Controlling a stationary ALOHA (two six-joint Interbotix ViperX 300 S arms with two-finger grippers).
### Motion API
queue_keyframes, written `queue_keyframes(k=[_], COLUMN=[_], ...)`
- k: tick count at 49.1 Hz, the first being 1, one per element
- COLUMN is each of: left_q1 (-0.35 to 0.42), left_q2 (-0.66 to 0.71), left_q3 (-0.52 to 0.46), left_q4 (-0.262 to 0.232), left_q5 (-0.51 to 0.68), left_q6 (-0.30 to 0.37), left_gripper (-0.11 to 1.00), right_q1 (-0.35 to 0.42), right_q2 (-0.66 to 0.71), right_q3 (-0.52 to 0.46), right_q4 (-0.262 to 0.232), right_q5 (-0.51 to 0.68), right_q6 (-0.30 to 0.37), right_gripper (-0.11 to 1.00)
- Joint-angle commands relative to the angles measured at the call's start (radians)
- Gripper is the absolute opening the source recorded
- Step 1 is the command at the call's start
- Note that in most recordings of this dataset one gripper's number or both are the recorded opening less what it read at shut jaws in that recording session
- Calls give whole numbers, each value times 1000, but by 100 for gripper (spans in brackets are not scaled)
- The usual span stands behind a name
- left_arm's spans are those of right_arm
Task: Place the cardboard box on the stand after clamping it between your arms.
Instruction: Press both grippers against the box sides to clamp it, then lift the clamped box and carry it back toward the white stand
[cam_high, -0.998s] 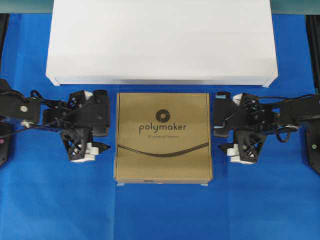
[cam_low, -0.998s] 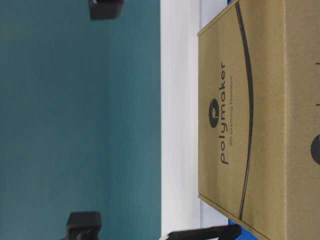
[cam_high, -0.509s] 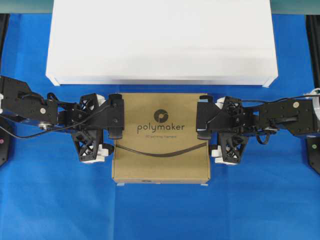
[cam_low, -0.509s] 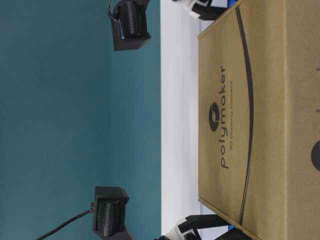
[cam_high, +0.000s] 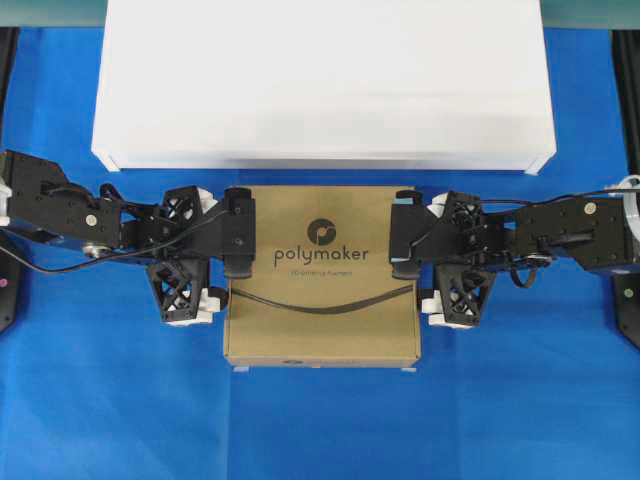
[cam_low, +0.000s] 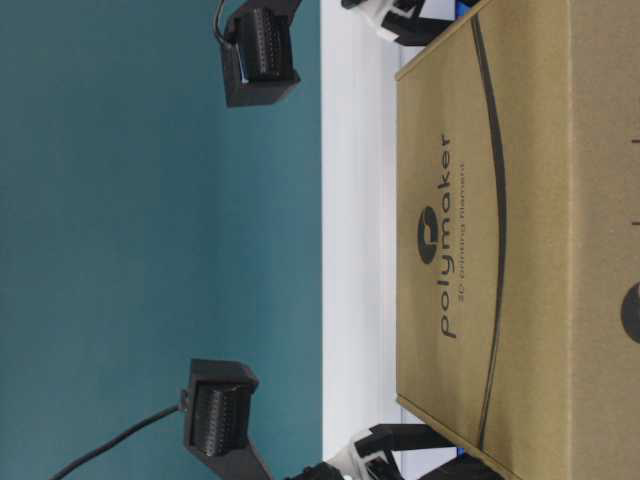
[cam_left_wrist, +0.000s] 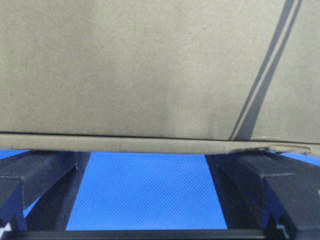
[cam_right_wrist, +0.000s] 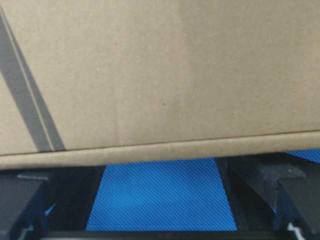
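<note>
the cardboard box (cam_high: 322, 275) lies flat on the blue cloth (cam_high: 320, 420), its printed "polymaker" top facing up, just in front of the stand (cam_high: 322, 80). the box's far edge sits close beside the stand's front edge; whether they touch cannot be told. the stand is a wide white platform across the back of the table, and nothing rests on it.

the left gripper (cam_high: 210, 255) is at the box's left side, and the black camera block on its wrist overlaps the box's left edge in the overhead view. its fingers (cam_left_wrist: 35, 172) stand wide apart, and in the left wrist view their tips run under the box's lower edge, with blue cloth showing between them. the right gripper (cam_high: 430, 255) mirrors it at the box's right side, its fingers (cam_right_wrist: 265, 180) likewise spread wide and reaching under the lower edge of the cardboard. neither pair of fingers closes on anything; the box sits between the two arms.

in the table-level view, which is turned on its side, the box (cam_low: 500, 240) fills the right half against a teal wall (cam_low: 150, 240).
</note>
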Motion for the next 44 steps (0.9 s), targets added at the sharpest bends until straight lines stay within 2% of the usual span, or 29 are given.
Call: queue_keyframes(k=[1, 8, 15, 21, 30, 44], left_q1=[2, 2, 3, 6, 18, 31], left_q2=[-52, -114, -183, -225, -238, -222], left_q3=[-86, -150, -241, -322, -460, -495], left_q4=[-3, -3, -3, -3, -3, -3], left_q5=[2, 101, 264, 408, 598, 640], left_q6=[-6, -17, -17, -17, -11, -8], left_gripper=[86, 86, 86, 85, 85, 85], right_q1=[-2, -3, -15, -29, -52, -72], right_q2=[-71, -143, -232, -304, -330, -316], right_q3=[-86, -144, -216, -304, -433, -451], right_q4=[12, 41, 63, 100, 107, 107], right_q5=[29, 149, 279, 408, 574, 606], right_q6=[12, 14, 15, 15, 5, -35], right_gripper=[98, 98, 98, 98, 98, 98])
